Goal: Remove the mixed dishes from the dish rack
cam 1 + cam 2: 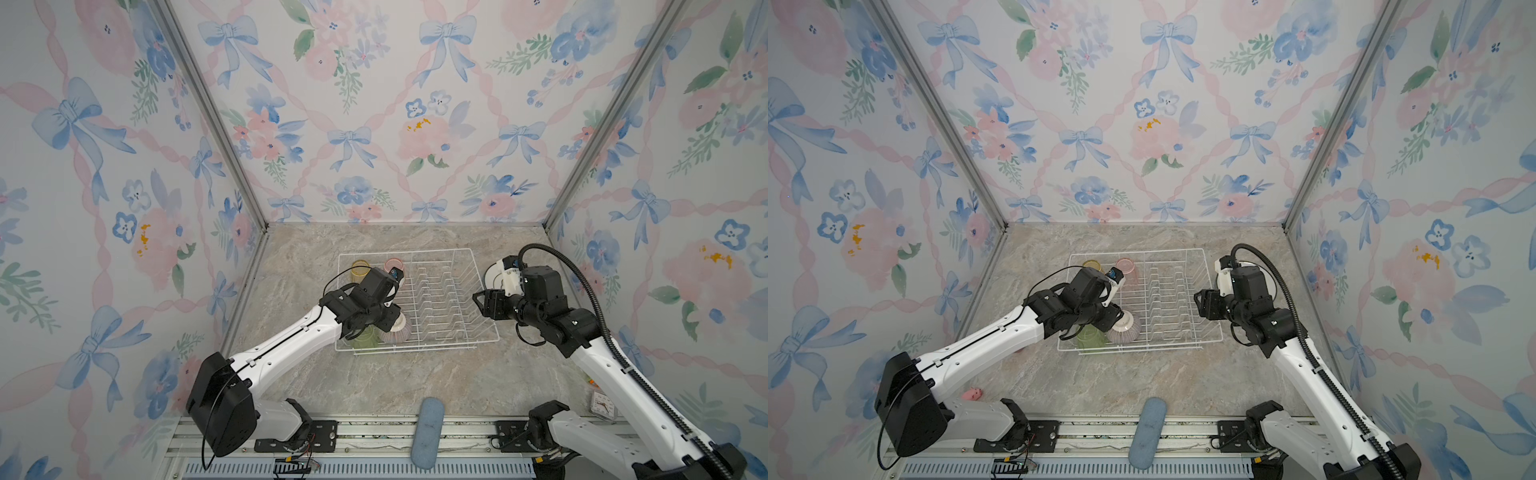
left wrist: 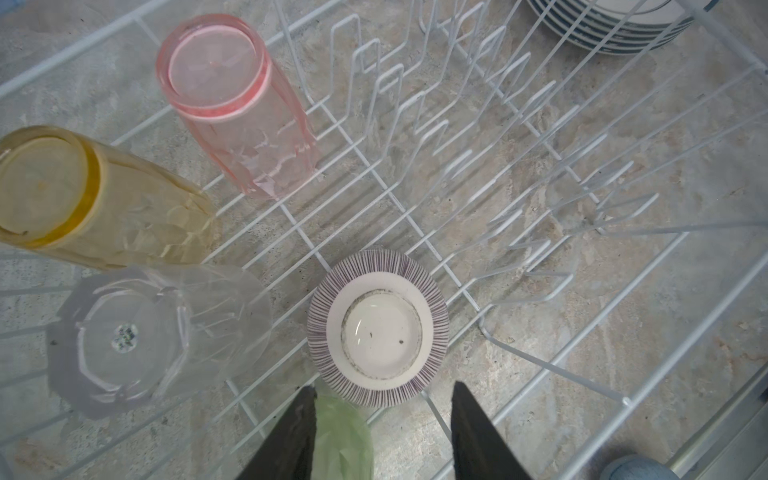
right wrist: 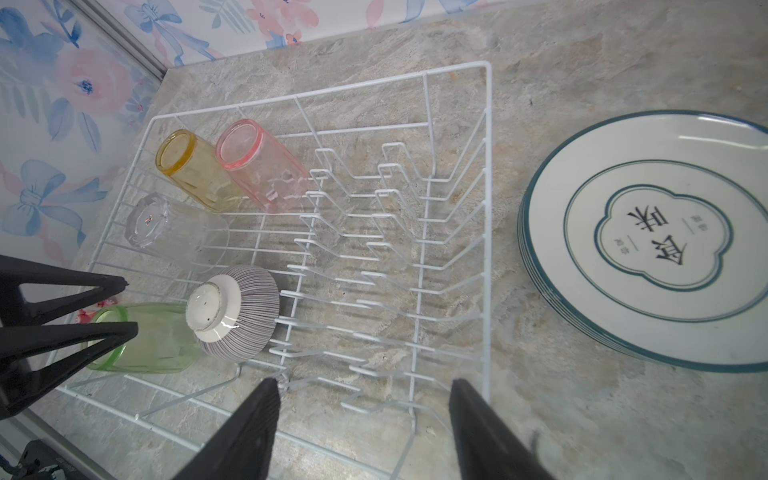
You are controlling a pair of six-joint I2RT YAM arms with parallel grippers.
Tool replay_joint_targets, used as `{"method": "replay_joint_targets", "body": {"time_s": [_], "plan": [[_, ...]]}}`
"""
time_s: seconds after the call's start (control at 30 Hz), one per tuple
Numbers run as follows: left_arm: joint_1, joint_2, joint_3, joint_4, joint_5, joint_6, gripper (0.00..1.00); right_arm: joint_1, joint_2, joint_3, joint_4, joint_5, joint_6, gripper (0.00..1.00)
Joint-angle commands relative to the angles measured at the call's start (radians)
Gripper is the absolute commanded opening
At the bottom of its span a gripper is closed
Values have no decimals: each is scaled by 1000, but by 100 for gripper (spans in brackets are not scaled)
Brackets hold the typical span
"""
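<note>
Stack of plates (image 3: 660, 237) mostly hidden behind the right arm in both top views, cut off by the frame in the right wrist view, layers too tight for a sure count. Clear tumbler (image 3: 166, 228) lost under the left arm's wrist in both top views; green tumbler (image 3: 153, 340) half covered there, and in the left wrist view tucked behind one finger and clipped by the frame. Contact of the left gripper (image 2: 382, 386) with that tumbler or the striped bowl (image 2: 378, 328) hard to tell: jaws about half apart, poised over the two, clamped on nothing visible. Right gripper (image 3: 365, 381) spread wide and empty, hanging just beside the dish rack (image 3: 374, 257), near the plates. Rack of white wire, rectangular, with grid floor and rows of upright prongs, resting on the marbled countertop (image 1: 374, 382). All four tumblers base up in its left part: yellow tumbler (image 3: 183, 166) and pink tumbler (image 3: 257, 166) side by side at the far end, clear one nearer, green one at the near corner. Bowl just beside the green one, inverted and tilted, white foot ring up, fine dark stripes down its ribbed wall. Plates outside the rack, flat on the countertop by its right side; top one white with dark teal rim, inner ring and a lobed outline around printed characters.
</note>
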Motion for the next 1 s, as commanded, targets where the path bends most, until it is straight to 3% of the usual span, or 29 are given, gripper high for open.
{"method": "replay_joint_targets", "body": {"time_s": [0.0,0.6,0.97], "plan": [[-10,30,43,-33,12,-18,50,11,0,-16,-17,15,13,68],[-3,143,58,-33,-8,-68,68,18,21,-46,19,4,14,68],[-2,192,67,-55,-9,-65,62,18,28,-39,24,5,15,69]]}}
